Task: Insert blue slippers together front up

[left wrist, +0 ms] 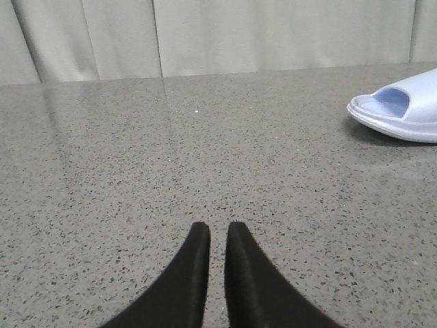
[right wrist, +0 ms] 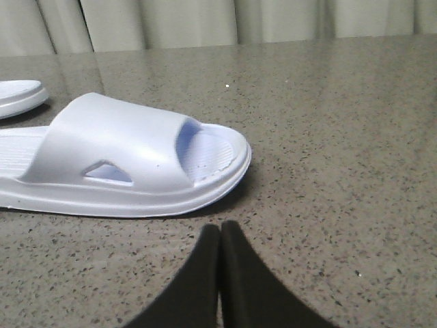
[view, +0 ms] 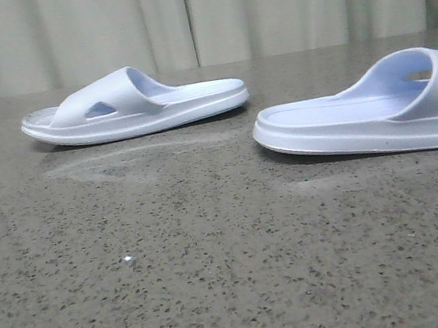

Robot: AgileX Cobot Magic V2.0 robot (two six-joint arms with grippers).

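Two pale blue slippers lie sole-down and apart on the table. In the front view, the left slipper [view: 136, 102] points its toe left. The right slipper [view: 376, 111] points its heel left and is cut off by the right edge. Neither gripper shows in the front view. In the left wrist view, my left gripper [left wrist: 218, 229] is empty with only a narrow slit between its fingers, low over bare table; the left slipper's toe [left wrist: 399, 113] lies well off to one side. In the right wrist view, my right gripper [right wrist: 220, 229] is shut and empty, just short of the right slipper [right wrist: 123, 164]. The left slipper's heel end [right wrist: 17, 96] shows beyond.
The table [view: 236, 277] is grey speckled stone and bears only the slippers. A pale pleated curtain [view: 197, 15] hangs behind its far edge. A small white speck [view: 128, 260] lies on the near surface.
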